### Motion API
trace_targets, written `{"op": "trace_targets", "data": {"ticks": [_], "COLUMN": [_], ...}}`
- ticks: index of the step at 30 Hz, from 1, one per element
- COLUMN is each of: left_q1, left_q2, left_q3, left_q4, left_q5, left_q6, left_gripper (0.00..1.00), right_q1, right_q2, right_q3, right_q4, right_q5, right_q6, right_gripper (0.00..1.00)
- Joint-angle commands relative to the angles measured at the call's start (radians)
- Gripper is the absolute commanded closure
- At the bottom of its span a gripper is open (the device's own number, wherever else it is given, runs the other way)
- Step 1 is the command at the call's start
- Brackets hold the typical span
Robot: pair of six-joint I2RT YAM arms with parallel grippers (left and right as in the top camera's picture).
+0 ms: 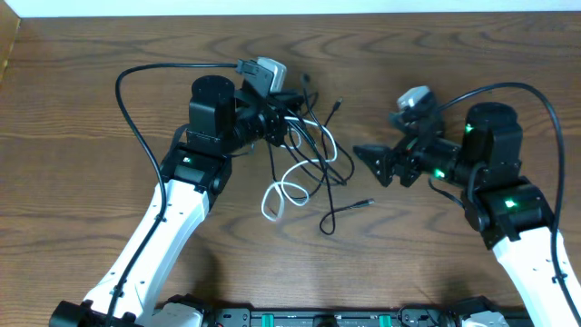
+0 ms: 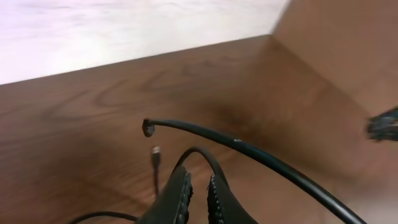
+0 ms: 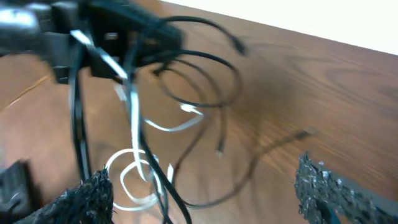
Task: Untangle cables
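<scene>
Closing in where overhead cannot, the left wrist view shows the left claw [image 2: 198, 194] clenched on the cables [image 1: 304, 159] mid-worktop [image 1: 91, 100]; the right claw [image 1: 386, 163] gapes wide beside them, touching nothing.

Cables [image 1: 304, 162] black and white; table [image 1: 73, 182] brown wood grain; right fingers [image 3: 326, 190] black.

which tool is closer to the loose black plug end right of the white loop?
Right. The right tool hangs open just beyond the thin black cable's plug end; the left tool sits near the middle, shut on the tangled black-and-white cable bundle.
</scene>
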Motion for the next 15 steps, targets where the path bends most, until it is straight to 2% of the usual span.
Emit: {"op": "trace_targets", "data": {"ticks": [1,9,11,13,15], "left_q1": [0.002,-0.022,-0.032,-0.044,-0.051], "left_q2": [0.002,0.002,0.002,0.002,0.002], "left_q3": [-0.006,-0.007,-0.007,-0.007,-0.007], "left_q4": [0.015,0.053,0.055,0.055,0.055], "left_q5": [0.124,0.144,0.145,0.146,0.149], "left_q6": [0.018,0.018,0.018,0.018,0.017], "left_gripper": [0.92,0.92,0.92,0.92,0.92], "right_q1": [0.033,0.134,0.152,0.161,0.161], "right_q2": [0.015,0.044,0.049,0.055,0.061], "right_q3": [0.012,0.012,0.012,0.012,0.012], "right_q4": [0.011,0.046,0.055,0.056,0.056], "right_q5": [-0.097,-0.095,-0.092,-0.067,-0.034], "right_q6": [-0.057,-0.06,-0.06,-0.06,-0.06], "right_gripper": [0.09,0.1,0.12,0.33,0.71]}}
